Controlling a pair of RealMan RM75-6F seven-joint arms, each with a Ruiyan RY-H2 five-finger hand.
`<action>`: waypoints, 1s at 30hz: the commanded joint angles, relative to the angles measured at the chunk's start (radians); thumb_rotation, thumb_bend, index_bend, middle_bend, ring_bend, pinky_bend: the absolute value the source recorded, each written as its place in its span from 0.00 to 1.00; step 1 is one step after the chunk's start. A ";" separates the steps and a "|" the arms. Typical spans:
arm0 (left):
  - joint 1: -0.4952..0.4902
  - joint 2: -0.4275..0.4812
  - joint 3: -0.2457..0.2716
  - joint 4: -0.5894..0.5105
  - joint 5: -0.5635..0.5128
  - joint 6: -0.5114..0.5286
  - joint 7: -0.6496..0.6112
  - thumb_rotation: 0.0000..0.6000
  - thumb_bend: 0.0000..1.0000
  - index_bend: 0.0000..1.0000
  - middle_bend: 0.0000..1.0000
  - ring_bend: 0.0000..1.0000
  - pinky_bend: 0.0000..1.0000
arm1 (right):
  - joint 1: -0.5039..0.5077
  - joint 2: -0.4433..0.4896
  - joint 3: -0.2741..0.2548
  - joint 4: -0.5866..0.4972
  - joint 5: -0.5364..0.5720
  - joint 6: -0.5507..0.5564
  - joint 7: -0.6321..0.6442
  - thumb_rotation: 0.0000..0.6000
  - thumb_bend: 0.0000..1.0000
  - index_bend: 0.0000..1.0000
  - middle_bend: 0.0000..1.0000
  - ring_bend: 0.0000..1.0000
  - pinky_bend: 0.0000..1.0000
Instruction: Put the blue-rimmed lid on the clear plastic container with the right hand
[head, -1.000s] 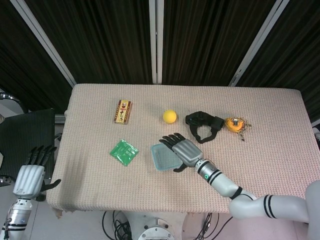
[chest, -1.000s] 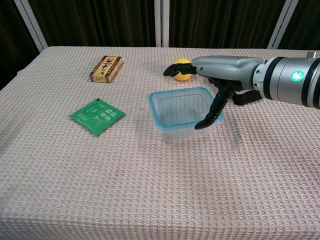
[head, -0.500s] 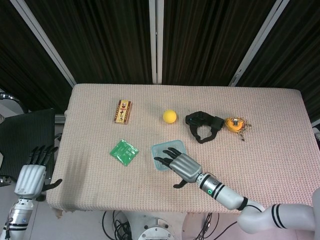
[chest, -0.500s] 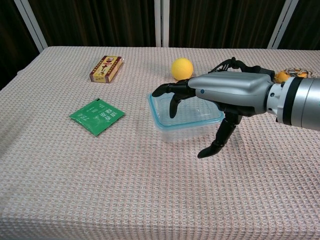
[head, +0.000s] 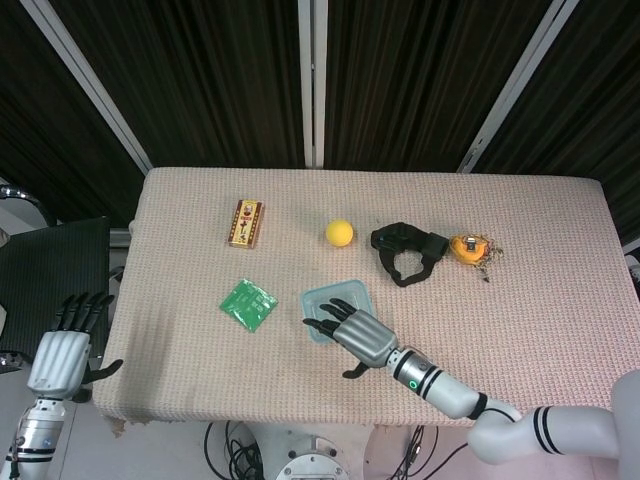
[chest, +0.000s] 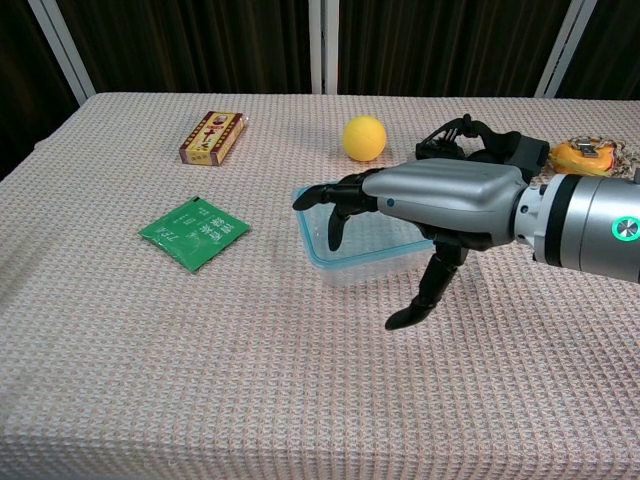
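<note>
Dark curtains with pale slanted rails close off the background, and a table (head: 560, 300) under a pinkish woven cloth fills the middle of both views. My right robot hand (chest: 440, 205) hovers palm-down over the near right part of the container (chest: 345, 245), fingers spread and holding nothing; the fingertips reach past its left rim and the thumb hangs in front of its near right corner. In the head view the same robot hand (head: 358, 335) sits low in the centre of the frame, covering the container's lower edge.

The blue rim (chest: 312, 243) runs around the top of the tub, so I judge the lid is already seated there, though I cannot tell whether it is pressed fully home. My flat, open pose suits pushing down rather than grasping.

My left robot hand (head: 60, 352) waits at the lower left of the head view, off the table edge, fingers apart and empty, since this job belongs to the right.

A ball (chest: 364, 137) lies further back, clear of my hand.
</note>
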 joint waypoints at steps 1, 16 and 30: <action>-0.001 -0.001 0.000 0.002 -0.001 -0.002 -0.001 1.00 0.00 0.08 0.06 0.00 0.00 | -0.001 -0.005 -0.001 0.004 0.006 -0.005 -0.006 1.00 0.01 0.00 0.27 0.00 0.00; -0.003 -0.002 -0.002 0.003 0.000 -0.003 -0.001 1.00 0.00 0.08 0.06 0.00 0.00 | -0.017 0.044 0.071 -0.019 -0.011 0.051 0.064 1.00 0.01 0.00 0.26 0.00 0.00; -0.006 0.003 -0.001 -0.010 -0.009 -0.014 0.013 1.00 0.00 0.08 0.06 0.00 0.00 | 0.089 -0.034 0.138 0.109 0.176 -0.096 0.031 1.00 0.01 0.00 0.23 0.00 0.00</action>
